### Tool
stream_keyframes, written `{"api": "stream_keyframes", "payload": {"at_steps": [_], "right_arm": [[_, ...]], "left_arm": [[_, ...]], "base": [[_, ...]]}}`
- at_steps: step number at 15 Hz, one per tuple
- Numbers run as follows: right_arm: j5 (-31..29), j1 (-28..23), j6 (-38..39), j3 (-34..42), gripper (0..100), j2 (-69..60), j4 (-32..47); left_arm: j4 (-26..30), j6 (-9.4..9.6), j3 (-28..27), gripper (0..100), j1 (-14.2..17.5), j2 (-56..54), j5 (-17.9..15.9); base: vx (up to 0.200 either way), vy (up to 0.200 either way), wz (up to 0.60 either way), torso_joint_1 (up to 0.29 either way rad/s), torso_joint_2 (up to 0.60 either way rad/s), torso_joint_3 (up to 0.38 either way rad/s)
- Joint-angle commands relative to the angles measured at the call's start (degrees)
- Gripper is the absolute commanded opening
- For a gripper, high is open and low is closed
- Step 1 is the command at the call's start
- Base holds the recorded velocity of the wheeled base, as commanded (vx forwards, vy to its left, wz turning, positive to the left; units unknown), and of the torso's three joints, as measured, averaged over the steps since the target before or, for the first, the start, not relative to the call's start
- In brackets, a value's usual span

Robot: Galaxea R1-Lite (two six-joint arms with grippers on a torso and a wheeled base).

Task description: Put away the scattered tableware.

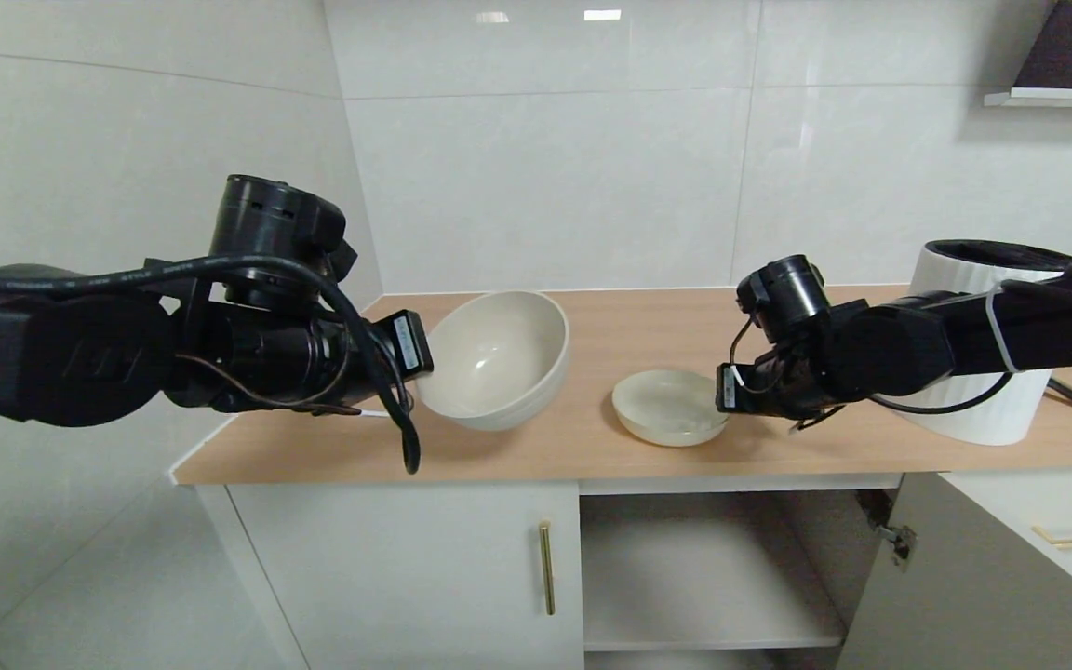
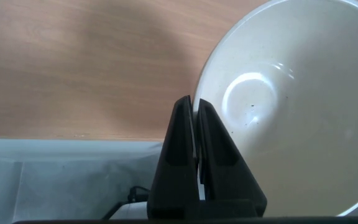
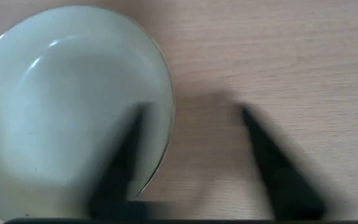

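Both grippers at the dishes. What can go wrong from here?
Left gripper pinches just the thin rim of the tilted bowl: it may pivot or slip out. Right gripper is open astride the rim of the shallow dish: closing may push it along the counter. The right arm lies close to the white canister and may nudge it.
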Motion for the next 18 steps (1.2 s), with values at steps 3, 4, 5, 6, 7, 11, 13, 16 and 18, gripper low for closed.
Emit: {"api": "stream_keyframes", "payload": {"at_steps": [3, 4, 5, 6, 7, 11, 13, 16, 18], "right_arm": [[0.29, 0.02, 0.19, -0.09, 0, -1.27, 1.42], [2.22, 0.10, 0.54, 0.08, 0, -4.96, 4.50], [3.45, 0.10, 0.63, 0.26, 0, -6.10, 5.03], [8.64, 0.10, 0.89, 1.23, 0, -10.67, 8.28], [11.80, 0.19, 1.42, 2.54, 0, -14.01, 10.48], [16.29, 0.19, 1.77, 8.17, 0, -20.43, 11.97], [16.37, 0.19, 1.68, 12.04, 0, -21.74, 11.71], [16.46, 0.19, 1.16, 15.29, 0, -23.06, 11.44], [16.37, 0.19, 1.16, 15.73, 0, -23.06, 11.35]], "left_arm": [[-0.01, 0.32, 0.67, 0, -0.07, -1.61, -0.15], [-0.10, 0.50, 2.42, 0, -0.07, -3.64, -2.61], [-0.28, 0.67, 3.04, 0, -0.07, -4.16, -3.67], [-0.80, 1.73, 5.15, 0, -0.07, -6.45, -7.18], [-0.89, 2.43, 6.29, 0, 0.02, -8.38, -8.59], [-0.80, 3.58, 7.87, 0, -0.07, -10.67, -9.56], [-0.80, 3.75, 8.23, 0, -0.25, -10.93, -9.73], [-0.72, 3.75, 8.66, 0, -1.48, -10.67, -9.82], [-0.63, 3.75, 8.66, 0, -1.92, -9.96, -9.82]], "base": [[0.000, 0.000, 0.00, 0.000, 0.00, 0.000], [0.000, 0.000, 0.00, 0.000, 0.00, 0.000], [0.000, 0.000, 0.00, 0.000, 0.00, 0.000], [0.000, 0.000, 0.00, 0.000, 0.00, 0.000], [0.000, 0.000, 0.00, 0.000, 0.00, 0.000], [0.000, 0.000, 0.00, 0.000, 0.00, 0.000], [0.000, 0.000, 0.00, 0.000, 0.00, 0.000], [0.000, 0.000, 0.00, 0.000, 0.00, 0.000], [0.000, 0.000, 0.00, 0.000, 0.00, 0.000]]}}
